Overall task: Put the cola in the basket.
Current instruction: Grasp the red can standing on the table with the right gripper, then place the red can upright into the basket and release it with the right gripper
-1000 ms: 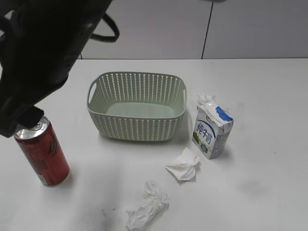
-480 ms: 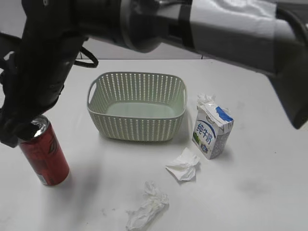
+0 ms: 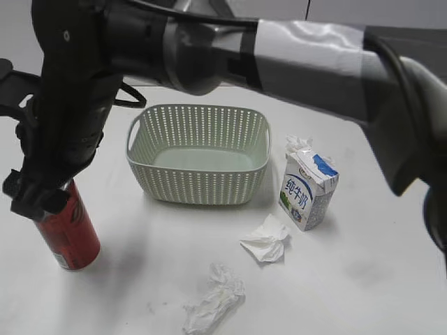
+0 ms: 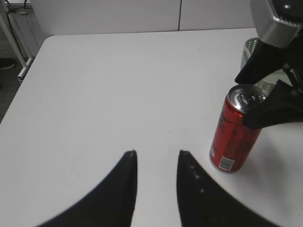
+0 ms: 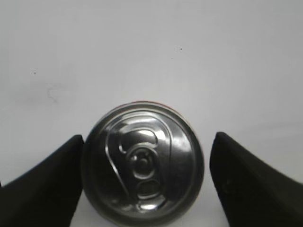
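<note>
The cola [image 3: 72, 236] is a tall red can with a silver top, standing upright on the white table left of the basket [image 3: 199, 185]. The basket is pale grey-green and perforated, and nothing lies in it. My right arm reaches across from the right. My right gripper [image 3: 40, 193] is open and hangs over the can's top, one finger on each side. In the right wrist view the can top [image 5: 142, 163] fills the gap between the fingers [image 5: 147, 138]. My left gripper [image 4: 156, 156] is open and empty, left of the cola [image 4: 235, 135].
A white-and-blue milk carton [image 3: 306, 192] stands right of the basket. Crumpled tissues [image 3: 299, 144] lie in front of the basket [image 3: 267, 239], near the front edge [image 3: 213, 299] and behind the carton. The right arm spans the top of the exterior view.
My right arm has swung further in and lowered, so the open fingers now straddle the can's top. The cola and the basket have not moved.
</note>
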You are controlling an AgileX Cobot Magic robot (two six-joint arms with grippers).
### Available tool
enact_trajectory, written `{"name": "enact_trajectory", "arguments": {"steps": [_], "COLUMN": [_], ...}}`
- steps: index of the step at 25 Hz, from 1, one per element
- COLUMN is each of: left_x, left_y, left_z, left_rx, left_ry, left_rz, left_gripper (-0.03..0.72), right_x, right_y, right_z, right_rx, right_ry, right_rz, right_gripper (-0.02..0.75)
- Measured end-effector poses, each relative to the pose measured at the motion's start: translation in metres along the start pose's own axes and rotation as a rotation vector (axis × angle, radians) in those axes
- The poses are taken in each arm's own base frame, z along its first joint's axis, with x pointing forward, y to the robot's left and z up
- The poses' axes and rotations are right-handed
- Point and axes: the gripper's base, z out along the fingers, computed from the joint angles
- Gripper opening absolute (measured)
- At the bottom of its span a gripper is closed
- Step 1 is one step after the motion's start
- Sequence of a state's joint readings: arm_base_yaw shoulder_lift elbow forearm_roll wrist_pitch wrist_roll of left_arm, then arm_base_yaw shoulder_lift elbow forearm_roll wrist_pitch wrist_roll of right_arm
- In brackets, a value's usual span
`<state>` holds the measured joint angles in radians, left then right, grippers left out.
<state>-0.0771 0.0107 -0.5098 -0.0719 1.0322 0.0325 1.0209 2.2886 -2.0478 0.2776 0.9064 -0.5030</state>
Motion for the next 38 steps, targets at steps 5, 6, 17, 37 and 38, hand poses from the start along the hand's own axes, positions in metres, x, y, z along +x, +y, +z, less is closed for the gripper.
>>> {"name": "enact_trajectory", "arguments": {"steps": [5,6,17,37,38], "left_x": [0.0,0.0,0.0,0.0,0.0], "left_y": [0.0,0.0,0.0,0.0,0.0], "left_z": [0.0,0.0,0.0,0.0,0.0], "left_rx": [0.0,0.0,0.0,0.0,0.0], "left_ry": [0.0,0.0,0.0,0.0,0.0], "left_rz": [0.0,0.0,0.0,0.0,0.0], "left_gripper": [0.232,0.232,0.232,0.231,0.231], "right_x": [0.009,0.009,0.008,-0.008,-0.011], "right_y": [-0.002,-0.003,-0.003,-0.006,-0.006], "right_z": [0.023,0.025,0.026,0.001,-0.005], "right_rx": [-0.009,-0.006,-0.008,-0.016,-0.01], "right_ry": [0.032,0.025,0.008,0.022,0.008], "right_rz": [0.011,0.013,0.024,0.021,0.019], "right_gripper": [0.604,0.604,0.584,0.522,0.522]}}
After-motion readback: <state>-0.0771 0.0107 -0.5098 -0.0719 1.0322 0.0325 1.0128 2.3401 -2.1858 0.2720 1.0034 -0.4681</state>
